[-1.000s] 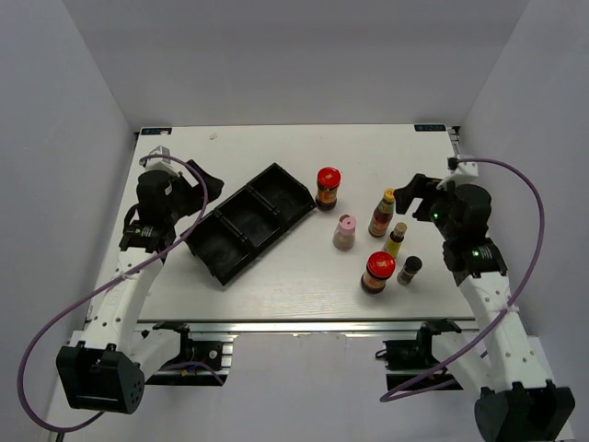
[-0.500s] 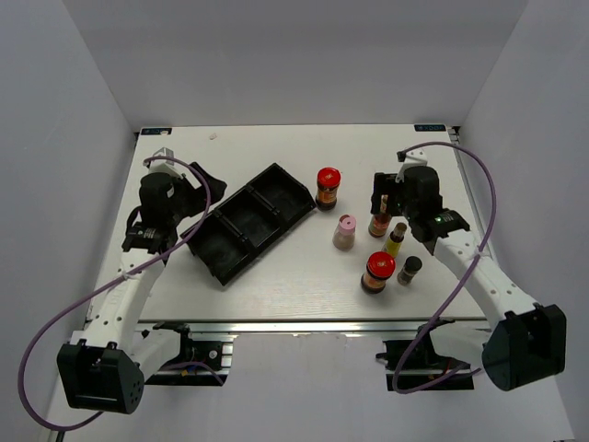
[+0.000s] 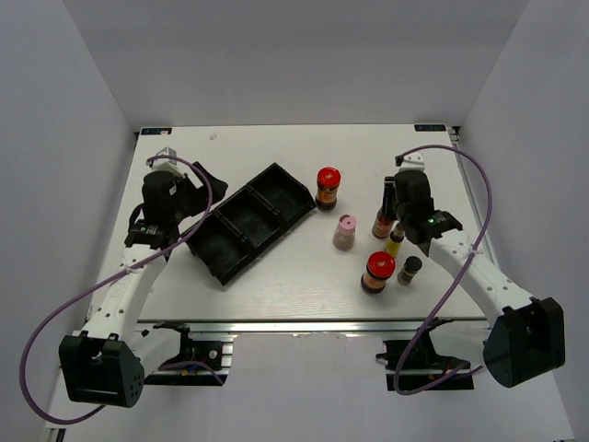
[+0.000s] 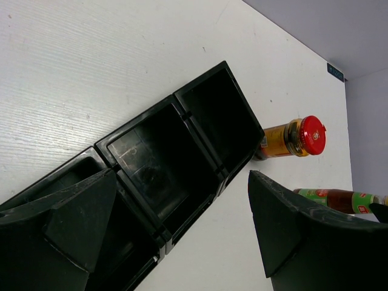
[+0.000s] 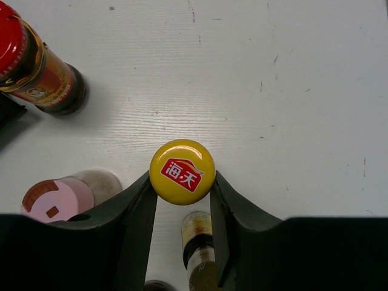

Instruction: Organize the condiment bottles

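Right claw (image 5: pixel 182 179) pinches the tall yellow-capped sauce bottle (image 5: pixel 182 170) at its cap; left claw (image 4: pixel 176 224) hangs spread over the black tray (image 4: pixel 140 119).

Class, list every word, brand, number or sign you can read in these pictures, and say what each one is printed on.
"海天", white on a red badge: on the yellow cap of the tall sauce bottle.
Side label of that bottle: too small to read.
Label on the red-lidded jar: too blurred to read.
Blue sticker at the far right corner: too small to read.
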